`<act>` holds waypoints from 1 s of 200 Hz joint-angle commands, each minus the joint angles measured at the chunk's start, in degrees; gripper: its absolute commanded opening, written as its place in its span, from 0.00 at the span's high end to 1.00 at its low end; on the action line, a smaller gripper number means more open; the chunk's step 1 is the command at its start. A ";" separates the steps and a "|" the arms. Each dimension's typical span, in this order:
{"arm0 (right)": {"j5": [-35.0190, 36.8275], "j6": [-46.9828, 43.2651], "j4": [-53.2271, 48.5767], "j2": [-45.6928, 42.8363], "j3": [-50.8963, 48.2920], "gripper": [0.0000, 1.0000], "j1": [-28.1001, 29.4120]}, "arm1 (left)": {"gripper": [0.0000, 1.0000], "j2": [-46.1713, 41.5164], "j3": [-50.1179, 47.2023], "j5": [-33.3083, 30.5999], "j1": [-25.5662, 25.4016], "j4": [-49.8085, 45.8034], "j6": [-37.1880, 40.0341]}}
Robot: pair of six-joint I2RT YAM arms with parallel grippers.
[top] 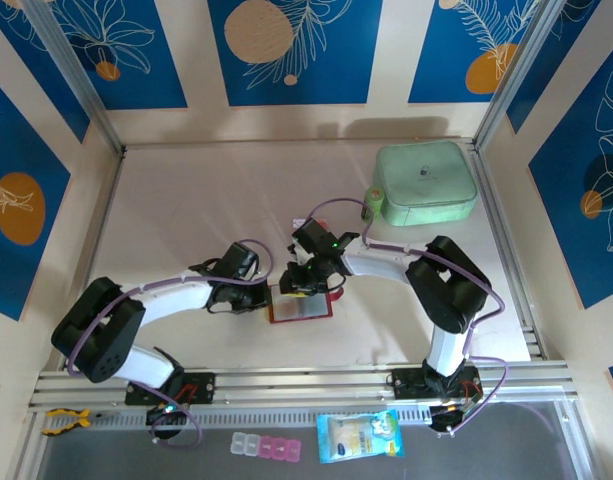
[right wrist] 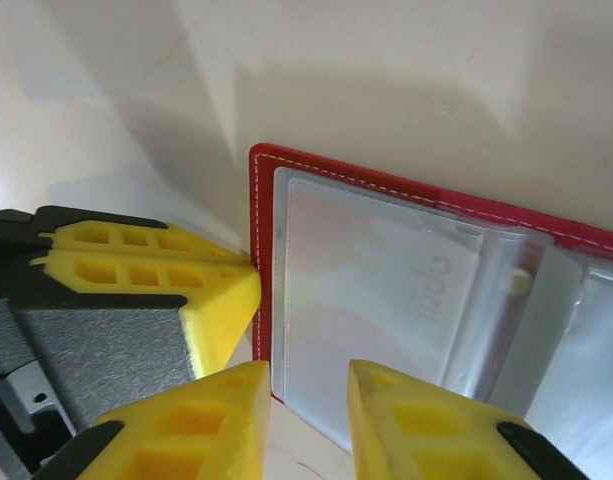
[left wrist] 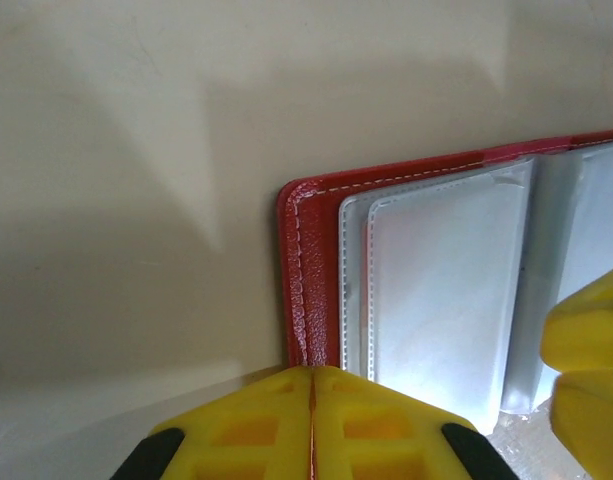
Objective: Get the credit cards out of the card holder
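Near edge, in front of the rail: a small yellow clamp-like tool (top: 64, 421) at the left, a strip of clear and pink compartments (top: 266, 447) near the middle, and a light-blue pouch (top: 358, 437) just beside the strip. All three lie well apart from the work area.

Past the rail, on the pale table (top: 186, 190), we find the card holder (top: 301, 308) lying open between the two arms, red cover down and clear sleeves up. The left gripper (left wrist: 311, 425) sits at its left edge with the pads pressed together. A thin red line runs in the seam between them, so we log it as clamped on the red cover. The right gripper (right wrist: 311, 378) hangs over the edge of one clear sleeve (right wrist: 296, 300), fingers apart with nothing between them. Through that sleeve we see a pale card (right wrist: 396, 270) with faint lettering, lying inside its pocket, its colours washed out by glare.

In the way: from above, the right wrist covers the far edge of the card holder and the left fingers cover its left edge. In the left wrist view, a yellow finger of the right gripper blocks the right-hand sleeves.

Farthest, toward the right rear corner, a mint-green case (top: 424, 183) rests flat, well apart from the card holder.
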 commanded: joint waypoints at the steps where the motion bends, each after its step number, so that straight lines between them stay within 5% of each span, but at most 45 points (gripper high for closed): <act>1: -2.40 1.01 0.64 1.39 -0.43 0.73 0.15 | 0.90 1.00 0.00 0.43 0.66 -0.96 0.40; 200: 2.45 -1.76 -6.63 2.39 0.11 0.73 -0.81 | 0.90 1.11 1.52 -0.80 0.87 -3.30 1.27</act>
